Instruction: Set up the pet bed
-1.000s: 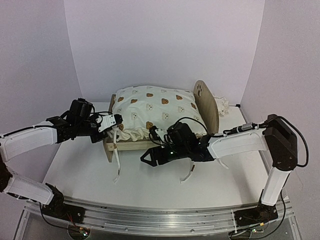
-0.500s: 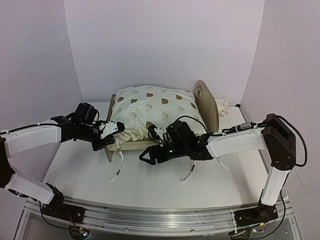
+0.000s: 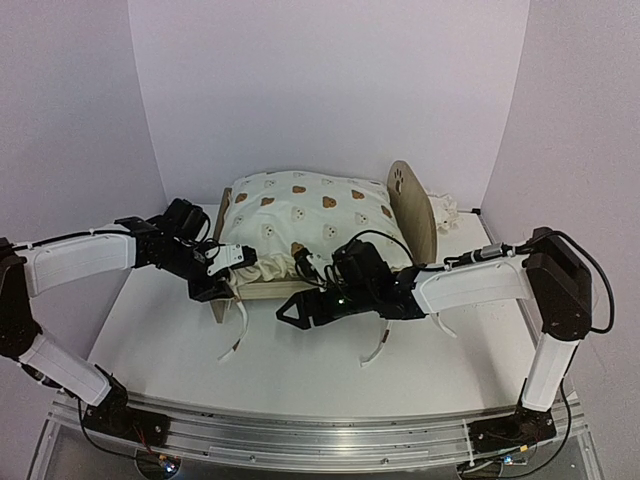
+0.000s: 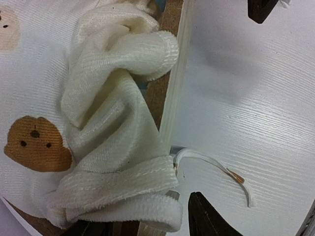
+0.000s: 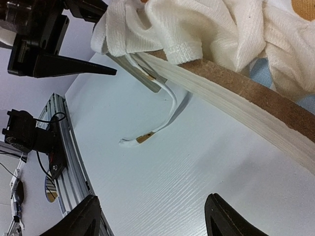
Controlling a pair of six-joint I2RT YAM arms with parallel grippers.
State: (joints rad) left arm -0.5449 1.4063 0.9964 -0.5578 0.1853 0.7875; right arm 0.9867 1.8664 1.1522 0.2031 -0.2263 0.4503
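The pet bed (image 3: pixel 268 291) stands mid-table, a light-wood frame with a rounded paw-print headboard (image 3: pixel 415 215) on its right end. A cream bear-print cushion (image 3: pixel 310 215) fills it, bunched at the front left corner (image 4: pixel 98 123). My left gripper (image 3: pixel 224 262) is at that corner and open. The cushion's folded hem lies between its fingers (image 4: pixel 206 221), slack. My right gripper (image 3: pixel 291 312) hovers low over the table before the front rail (image 5: pixel 236 93), open and with nothing in it. A sliver of blue fabric (image 5: pixel 261 73) shows under the cushion.
White straps (image 3: pixel 238 330) trail from the frame onto the table, another (image 3: pixel 378 345) under the right arm. A cream bundle (image 3: pixel 446 210) lies behind the headboard. White walls close in the back and sides. The metal rail (image 3: pixel 300 430) runs along the near edge.
My left gripper has slid right along the bed's front left corner and opened, letting go of the cushion's hem. The right arm has barely moved.
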